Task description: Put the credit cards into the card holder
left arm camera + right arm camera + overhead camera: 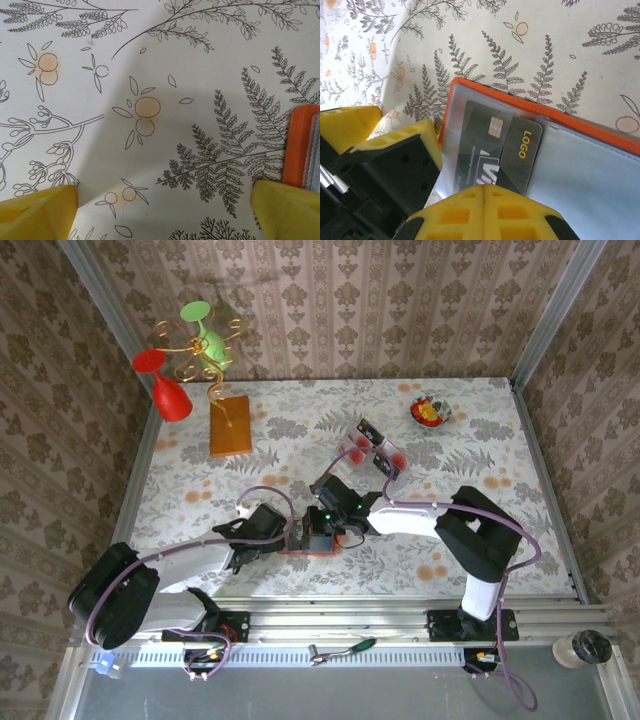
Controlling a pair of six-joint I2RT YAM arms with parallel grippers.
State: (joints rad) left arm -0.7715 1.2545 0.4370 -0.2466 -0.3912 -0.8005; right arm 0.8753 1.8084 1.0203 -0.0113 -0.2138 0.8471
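Note:
The card holder (600,170) lies open on the flowered table, orange rim up, grey-blue inside. A dark credit card (492,150) with a gold chip and the word LOGO sits partly under its clear pocket. My right gripper (484,192) is shut, its tips together right over the card's near edge, which they hide. My left gripper (165,215) stands open over bare cloth, with the holder's orange edge (296,145) beside its right finger. The left gripper's fingers (395,155) stand at the holder's left end. More credit cards (375,448) lie mid-table. From above, both grippers meet at the holder (310,545).
An orange-brown block (230,425) with a gold wire stand is at the back left, a red glass (170,390) and a green one (205,325) by it. A small bowl (430,410) sits at the back right. Patterned walls enclose the table.

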